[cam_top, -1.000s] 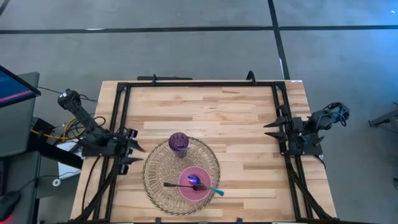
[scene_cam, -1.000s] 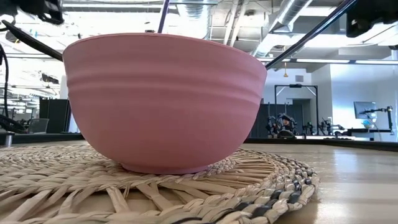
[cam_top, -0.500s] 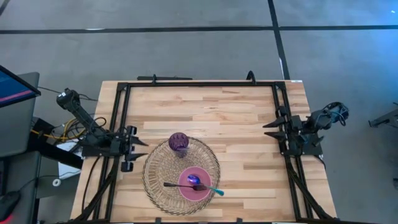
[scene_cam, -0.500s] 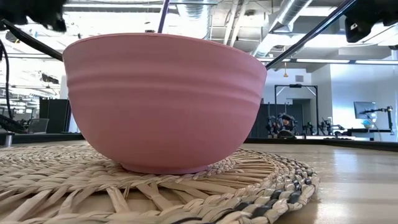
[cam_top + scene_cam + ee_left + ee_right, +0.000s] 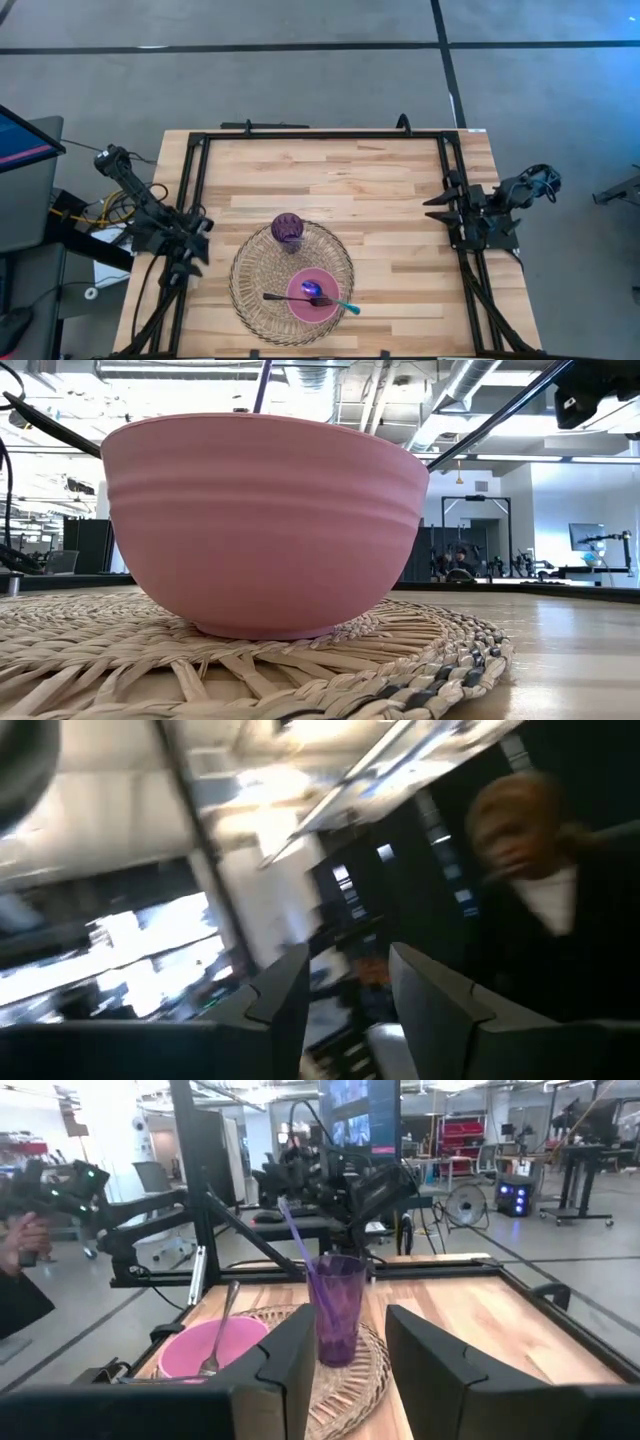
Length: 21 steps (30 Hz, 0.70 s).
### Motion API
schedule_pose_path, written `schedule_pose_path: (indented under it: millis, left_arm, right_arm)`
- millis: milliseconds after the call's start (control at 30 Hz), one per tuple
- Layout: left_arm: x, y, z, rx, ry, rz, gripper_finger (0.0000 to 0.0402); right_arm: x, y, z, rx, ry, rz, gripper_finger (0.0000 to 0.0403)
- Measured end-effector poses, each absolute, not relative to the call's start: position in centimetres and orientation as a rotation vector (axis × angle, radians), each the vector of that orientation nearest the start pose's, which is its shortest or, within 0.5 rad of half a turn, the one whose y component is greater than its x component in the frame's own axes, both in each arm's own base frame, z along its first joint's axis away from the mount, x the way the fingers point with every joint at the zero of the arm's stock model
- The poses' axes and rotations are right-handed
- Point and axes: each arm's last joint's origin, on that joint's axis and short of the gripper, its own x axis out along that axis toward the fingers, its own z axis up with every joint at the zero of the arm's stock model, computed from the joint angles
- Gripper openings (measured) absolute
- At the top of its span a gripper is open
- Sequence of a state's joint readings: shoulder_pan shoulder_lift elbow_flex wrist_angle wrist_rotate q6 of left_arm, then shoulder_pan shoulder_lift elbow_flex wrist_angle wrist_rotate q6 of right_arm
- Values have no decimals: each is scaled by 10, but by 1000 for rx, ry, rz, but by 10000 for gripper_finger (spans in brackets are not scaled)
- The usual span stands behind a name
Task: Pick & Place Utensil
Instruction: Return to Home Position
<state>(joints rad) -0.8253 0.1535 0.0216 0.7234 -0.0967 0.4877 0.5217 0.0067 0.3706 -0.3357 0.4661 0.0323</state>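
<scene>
Left pincer [image 5: 350, 956] at the surface's [image 5: 350, 170] left edge, right pincer [image 5: 437, 211] at its right, both released; purple cup [image 5: 287, 229] and pink bowl [image 5: 260, 520] on mat [image 5: 258, 275].

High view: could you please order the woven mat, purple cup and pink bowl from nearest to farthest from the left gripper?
From the left gripper at the table edge on the left:
1. Woven mat, rim alongside.
2. Purple cup, at the mat's top.
3. Pink bowl, mat's lower right.
</scene>
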Motion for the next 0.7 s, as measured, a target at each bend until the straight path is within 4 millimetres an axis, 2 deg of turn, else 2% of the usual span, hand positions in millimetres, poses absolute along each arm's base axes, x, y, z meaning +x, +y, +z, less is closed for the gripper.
schedule_pose_path:
  millis: [100,267,367,433,533,700]
  left_arm:
    - [63,-66,223,183,-688,-605,140]
    - [65,-70,220,157,-648,-673,140]
    - [64,-73,218,176,-653,-769,140]
    - [65,-75,216,190,-638,-801,140]
    - [66,-76,214,176,-599,-815,140]
    - [69,-79,207,145,-495,-854,140]
  right_arm:
    - [58,20,252,27,-75,112,118]
    - [69,30,235,-70,-164,223,118]
    - [71,31,230,11,-162,230,118]
    - [75,34,218,77,-123,238,118]
    - [81,37,201,70,-112,239,118]
    - [84,39,188,41,-103,233,118]
